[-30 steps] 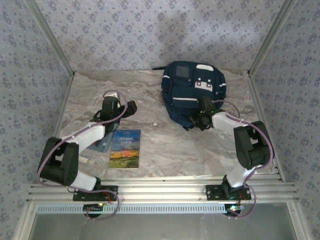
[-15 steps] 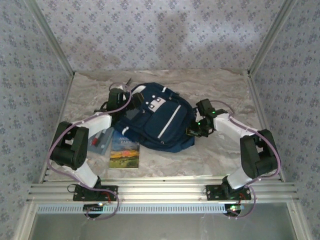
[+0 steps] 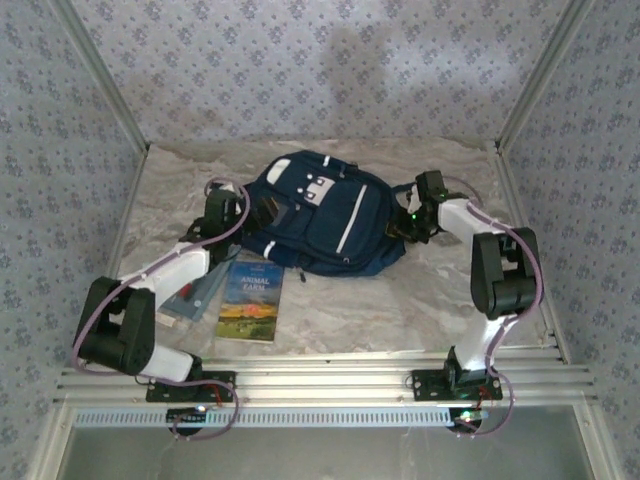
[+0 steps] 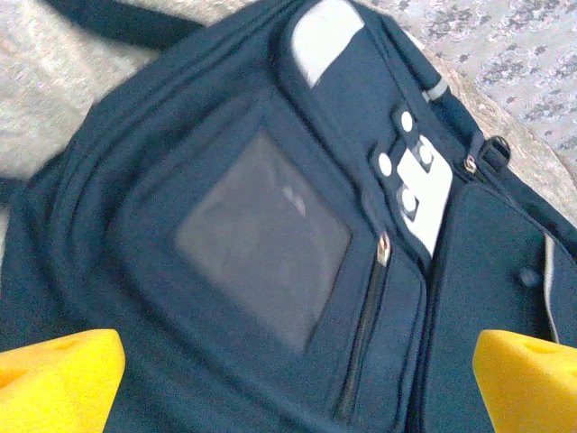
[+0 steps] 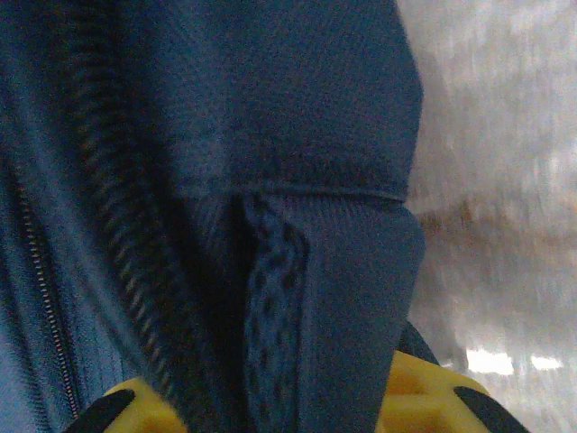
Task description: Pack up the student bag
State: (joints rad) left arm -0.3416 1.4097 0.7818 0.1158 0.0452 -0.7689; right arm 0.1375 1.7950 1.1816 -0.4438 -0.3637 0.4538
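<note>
Right wrist: student bag (image 5: 297, 162) fabric between fingers (image 5: 416, 404)

Soft, even light from above; faint shadow on back wall (image 3: 350, 55). Wrist views blurred: bag (image 5: 297, 108) soft, table (image 5: 505, 180) glaring white.

The left arm folds from the lower left, its elbow out by the frame's left edge and its forearm slanting up toward centre. There the left pincer (image 3: 262, 214) gapes wide. The right arm stands tall at the right, and the right pincer (image 3: 402, 226) is clamped on a fold of the student bag (image 3: 330, 215).
</note>
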